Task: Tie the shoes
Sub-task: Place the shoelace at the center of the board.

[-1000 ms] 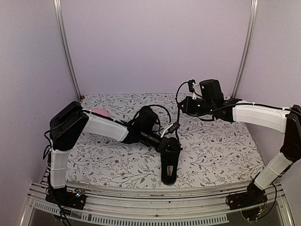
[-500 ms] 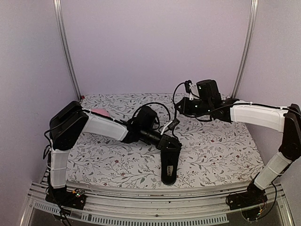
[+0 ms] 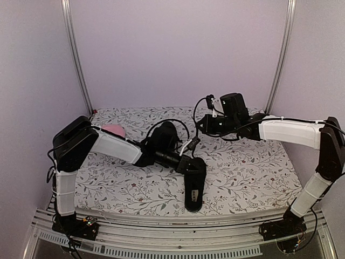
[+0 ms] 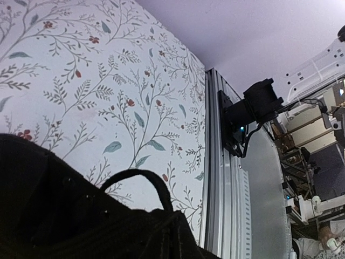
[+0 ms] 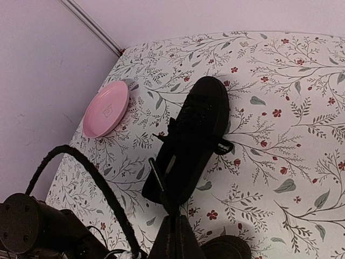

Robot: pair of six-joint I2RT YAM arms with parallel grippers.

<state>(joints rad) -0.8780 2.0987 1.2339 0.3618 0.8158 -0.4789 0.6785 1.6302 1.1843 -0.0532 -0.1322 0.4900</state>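
Black fabric shoes, a pair, low and slim, with long thin laces. Near shoe (image 3: 194,190) lies by the front edge of the table, end-on to the arm bases, its laced throat turned where both arms can reach it. Far shoe (image 5: 191,137) sits upright farther back, near the pink plate (image 5: 107,109) but not touching it. The overhead view does not show it clearly behind the left arm. A finished bow shows on the far shoe, so the task is judged past its first shoe, at the near one.

Lace (image 5: 156,178): a thin dark strand rising out of the right fingertips, judged pinched there. Which shoe it belongs to cannot be told.

Right gripper (image 5: 171,226): jaws fully together on that strand, raised above the cloth behind the near shoe. The likely purpose is to draw slack up and away from the eyelets.

Left gripper (image 3: 190,164): down at the near shoe's throat, jaws closed. Its own camera shows black upper and a small arched loop (image 4: 137,181) only at the bottom left, so what it grips, if anything, cannot be told. Its position suggests steadying the shoe against the other arm's pull.

Floral tablecloth (image 3: 253,167): smooth and flat. A hard pull could, by judgement, slide the shoe across it.
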